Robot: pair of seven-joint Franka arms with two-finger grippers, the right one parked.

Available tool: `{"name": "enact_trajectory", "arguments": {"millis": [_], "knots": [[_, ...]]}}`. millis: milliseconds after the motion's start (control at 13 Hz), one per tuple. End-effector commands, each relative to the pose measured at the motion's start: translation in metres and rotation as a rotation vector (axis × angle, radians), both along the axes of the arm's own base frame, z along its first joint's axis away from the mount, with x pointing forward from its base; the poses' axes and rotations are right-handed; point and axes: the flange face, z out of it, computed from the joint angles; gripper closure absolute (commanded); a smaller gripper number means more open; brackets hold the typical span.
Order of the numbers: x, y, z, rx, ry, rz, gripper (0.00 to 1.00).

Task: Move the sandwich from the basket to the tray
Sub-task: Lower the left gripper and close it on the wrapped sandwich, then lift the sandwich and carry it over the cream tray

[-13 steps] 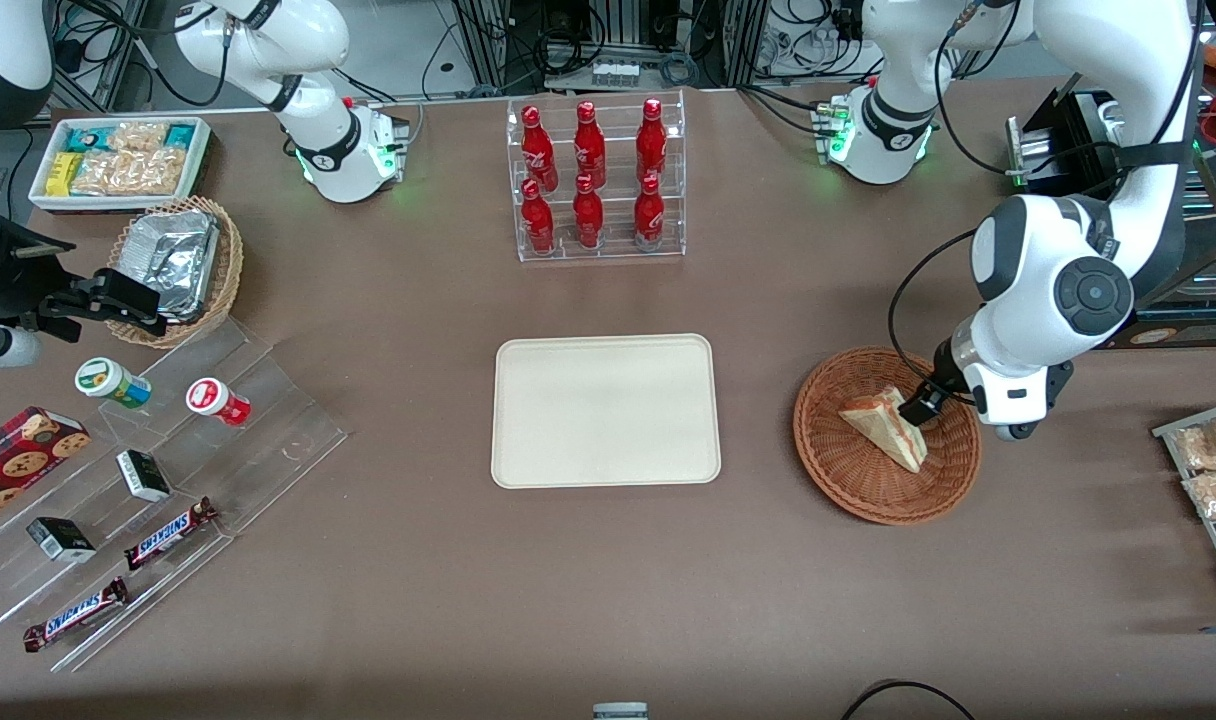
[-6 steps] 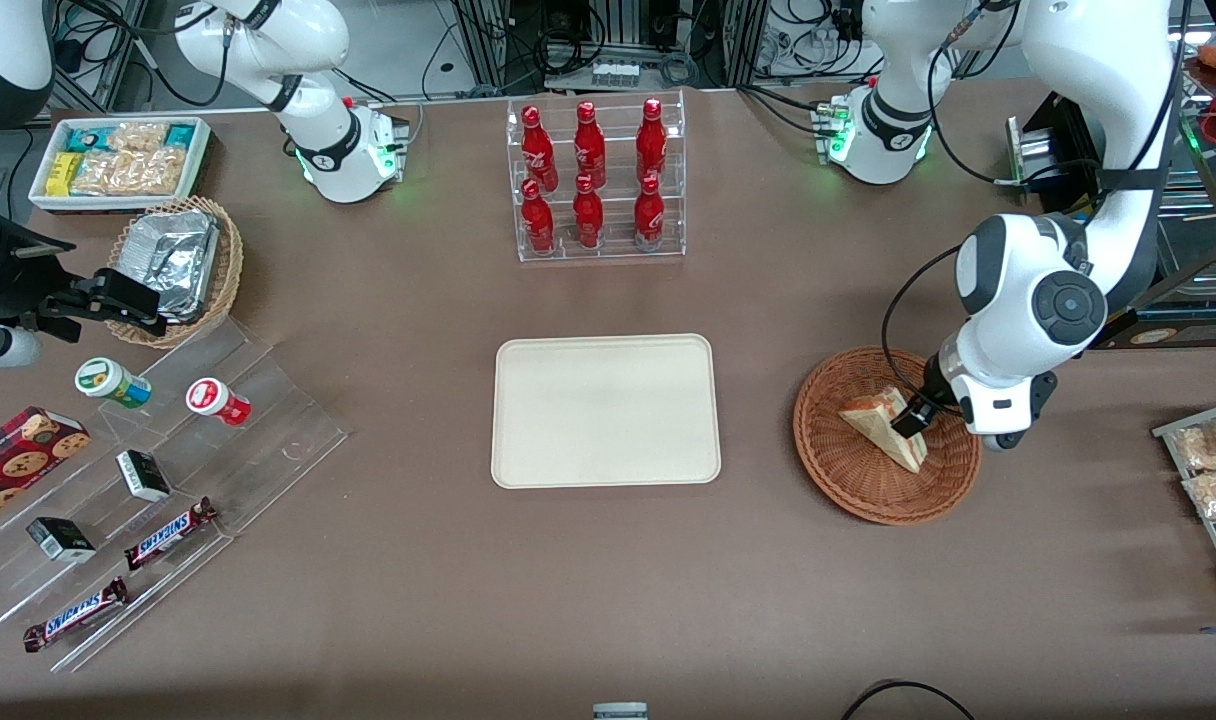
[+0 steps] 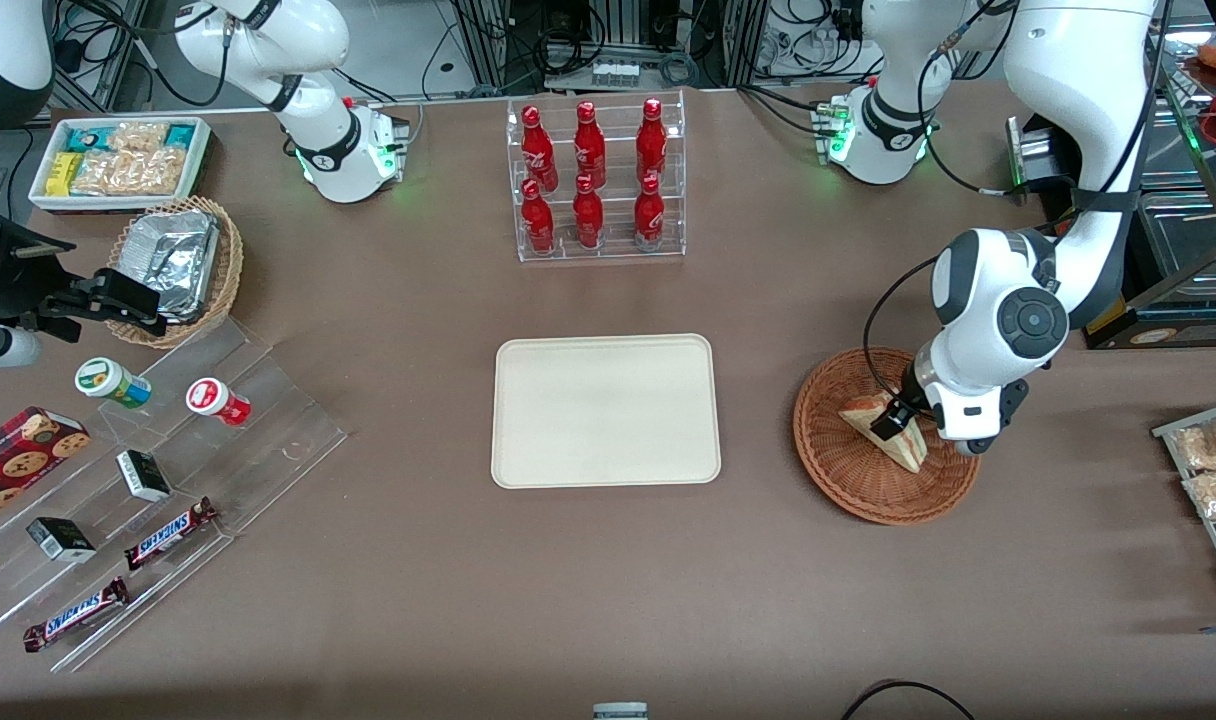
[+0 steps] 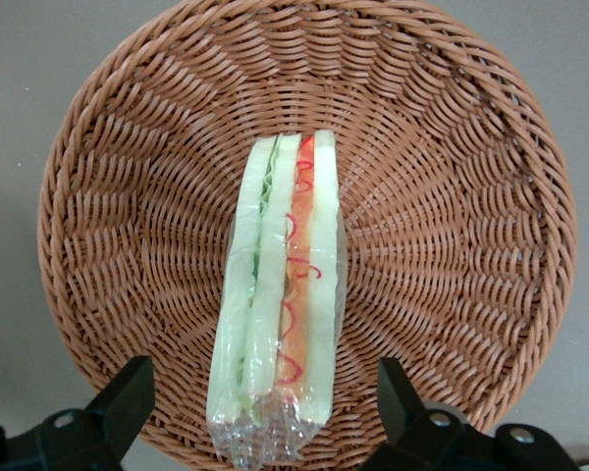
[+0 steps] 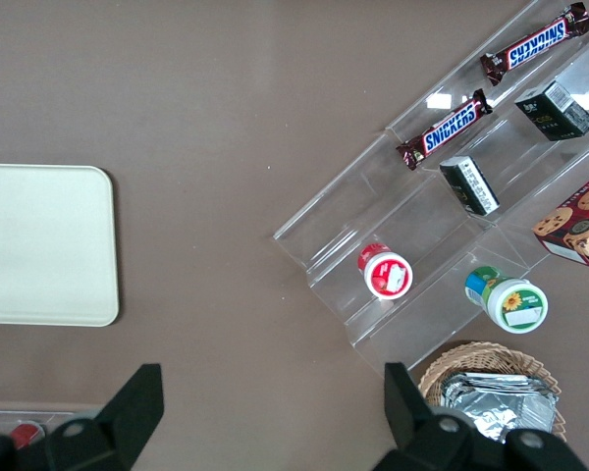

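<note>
The left arm's gripper [image 4: 260,407] hung spread-fingered astride the wrapped sandwich [image 4: 280,304], lying mid-basket [image 3: 838,470]. The grasp step appeared underway; next, descent, closing, then carrying it to the bare tray [image 3: 605,410].

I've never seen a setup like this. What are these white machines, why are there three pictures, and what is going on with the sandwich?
The white machines are robot arms, each ending in a two-finger gripper. One picture looks at the table from the front; the other two come from cameras on the arms' wrists. The working arm's gripper hangs open over the sandwich, one finger at each side, holding nothing yet. The sandwich stands on its edge in the round woven basket. It is meant to go onto the cream tray, at the middle of the table. Red bottles stand in a clear rack farther from the front camera than the tray.
</note>
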Motion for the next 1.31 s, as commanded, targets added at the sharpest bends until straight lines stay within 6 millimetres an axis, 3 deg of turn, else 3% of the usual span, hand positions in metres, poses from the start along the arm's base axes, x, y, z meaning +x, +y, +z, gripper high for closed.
{"name": "enact_trajectory", "arguments": {"millis": [0,385,462,615,769,846,1077,1231], "knots": [[-0.003,-0.001,-0.006,0.014,-0.002,0.014,0.0],[-0.005,-0.001,-0.021,0.02,0.025,0.032,0.03],[-0.005,-0.001,-0.023,0.02,0.03,0.033,0.13],[-0.002,-0.001,-0.021,0.022,0.026,0.064,0.63],[0.01,-0.004,-0.018,0.021,0.029,0.065,0.95],[0.016,-0.005,-0.017,0.025,0.05,0.064,1.0],[0.025,-0.019,0.0,0.031,0.058,0.036,1.0],[0.028,-0.034,0.021,0.052,0.073,0.0,1.0]]}}
